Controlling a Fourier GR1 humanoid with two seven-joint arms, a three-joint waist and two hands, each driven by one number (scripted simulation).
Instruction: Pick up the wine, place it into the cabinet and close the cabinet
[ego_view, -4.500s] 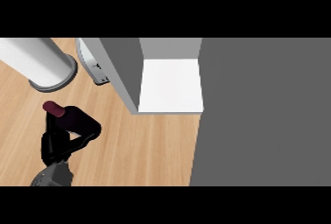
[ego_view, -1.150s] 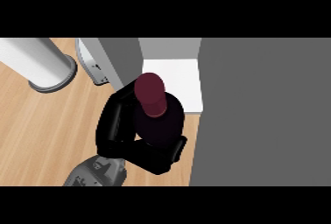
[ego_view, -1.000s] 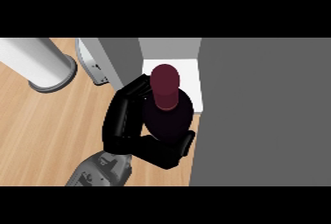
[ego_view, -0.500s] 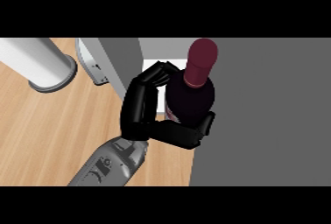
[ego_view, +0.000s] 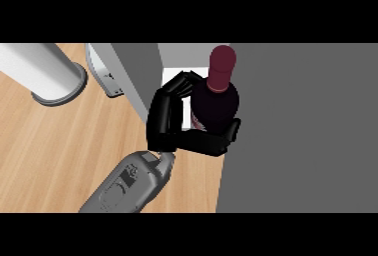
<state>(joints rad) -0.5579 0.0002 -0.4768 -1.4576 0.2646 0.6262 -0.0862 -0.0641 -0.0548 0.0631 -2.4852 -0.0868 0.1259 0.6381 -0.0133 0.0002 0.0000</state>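
Observation:
The wine bottle (ego_view: 216, 100), dark with a maroon cap, stands upright in my left hand (ego_view: 171, 125). The fingers run up the bottle's left side and the thumb wraps round its near right side. Bottle and hand hang over the cabinet's opening, where a sliver of white shelf (ego_view: 176, 71) shows just behind the fingers. The cabinet's open grey door (ego_view: 303, 130) fills the right of the view. Its left side wall stands edge-on to the left of the hand. My right hand does not show.
A white cylinder on a grey base (ego_view: 46, 72) stands at the far left on the wooden counter (ego_view: 66, 145). A grey object sits beside the cabinet's left side wall. Bare counter lies left of my forearm (ego_view: 133, 185).
My left hand has lifted the bottle off the counter and carried it up and to the right, from the lower left to the cabinet's opening.

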